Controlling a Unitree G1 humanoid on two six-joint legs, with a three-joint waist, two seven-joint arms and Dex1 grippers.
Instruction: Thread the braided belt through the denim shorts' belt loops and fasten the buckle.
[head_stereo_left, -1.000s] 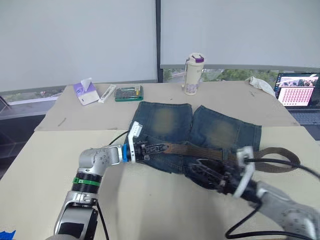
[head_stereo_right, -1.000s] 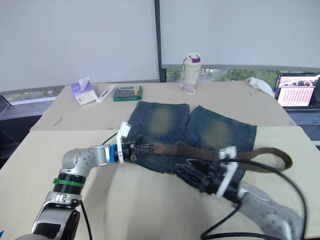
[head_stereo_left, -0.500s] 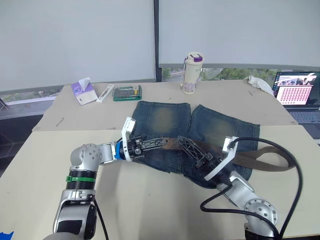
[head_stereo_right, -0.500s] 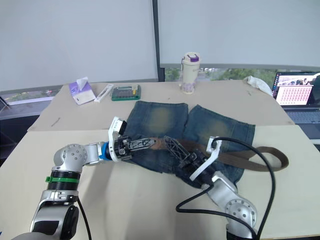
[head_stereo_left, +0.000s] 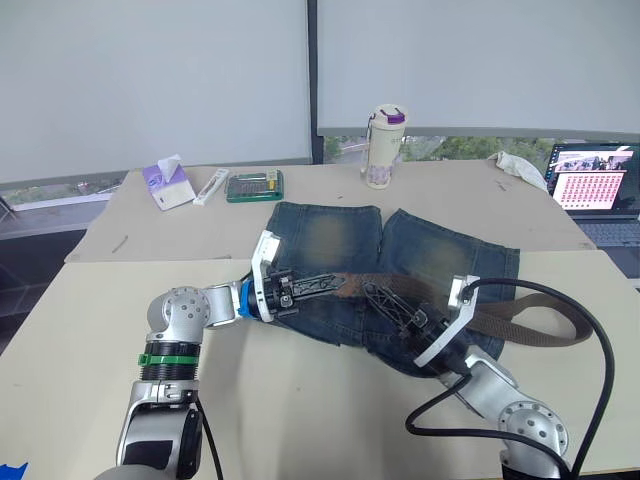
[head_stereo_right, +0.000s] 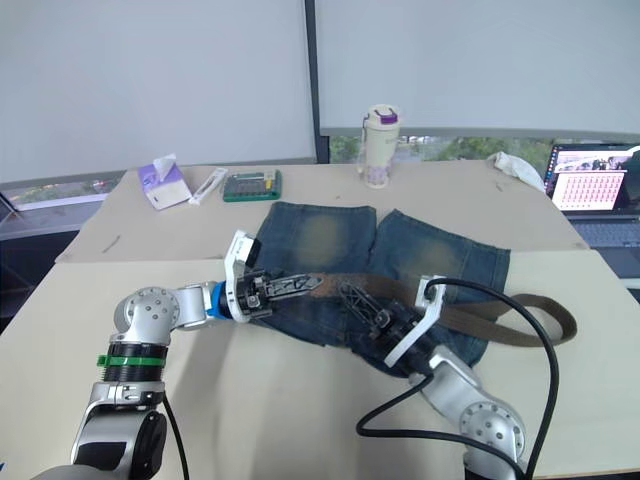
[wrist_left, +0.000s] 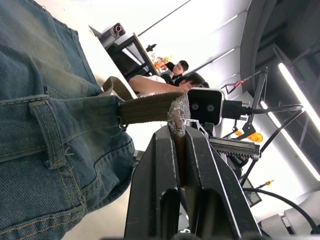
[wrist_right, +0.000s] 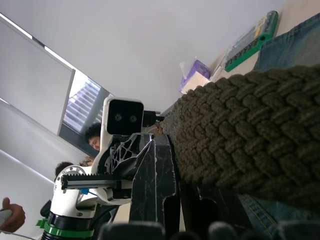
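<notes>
Nearest the camera, a beige table (head_stereo_left: 300, 420) carries everything. On it, R gripper (head_stereo_left: 385, 297) reaches in from the right, fingers closed on the braided belt (head_stereo_left: 520, 320) partway along the strap. L gripper (head_stereo_left: 325, 281) comes from the left, fingers pinched shut on the belt's frayed tip, seen close in the L wrist view (wrist_left: 176, 111). The belt's tip end is held up above the denim shorts (head_stereo_left: 440, 255), which are spread flat mid-table with legs pointing away. From the R gripper the strap runs right, off the shorts, and curls into a loop on the table. One belt loop (wrist_left: 49, 131) shows on the waistband in the L wrist view; belt tip is beside it, not through it. Buckle can't be made out. Farther back: a purple-white tissue pack (head_stereo_left: 170, 183), a green case (head_stereo_left: 256, 185), a lidded cup (head_stereo_left: 383, 147); far right, an open laptop (head_stereo_left: 593, 192).
</notes>
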